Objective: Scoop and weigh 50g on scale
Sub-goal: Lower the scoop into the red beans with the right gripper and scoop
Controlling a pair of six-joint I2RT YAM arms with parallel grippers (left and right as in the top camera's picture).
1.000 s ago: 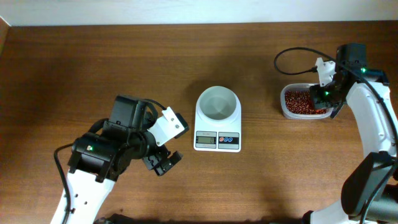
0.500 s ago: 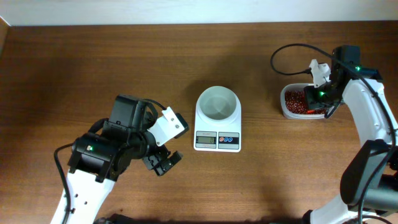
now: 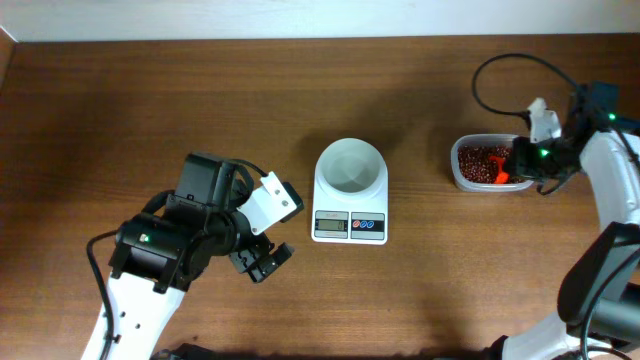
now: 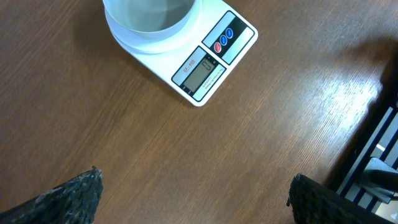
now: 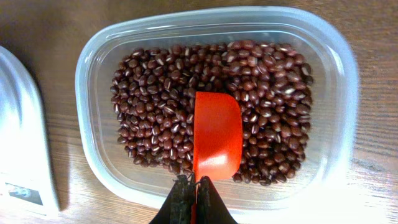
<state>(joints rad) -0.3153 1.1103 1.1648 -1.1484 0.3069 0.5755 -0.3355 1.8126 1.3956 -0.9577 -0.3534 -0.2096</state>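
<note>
Just beyond right gripper [image 5: 194, 184], scoop [image 5: 217, 134] among beans [image 5: 149, 106].

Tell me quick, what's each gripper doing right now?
Left gripper: open, holding nothing.
Right gripper: shut on the orange scoop.

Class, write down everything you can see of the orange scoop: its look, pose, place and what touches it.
The orange scoop looks like smooth, glossy plastic, with a rounded cup and a thin handle. The right pincer is shut on that handle. The cup sits over the red-brown beans inside the clear tub, towards the pincer's side, and no beans show on its visible surface. Whether it digs into the beans cannot be told.
</note>
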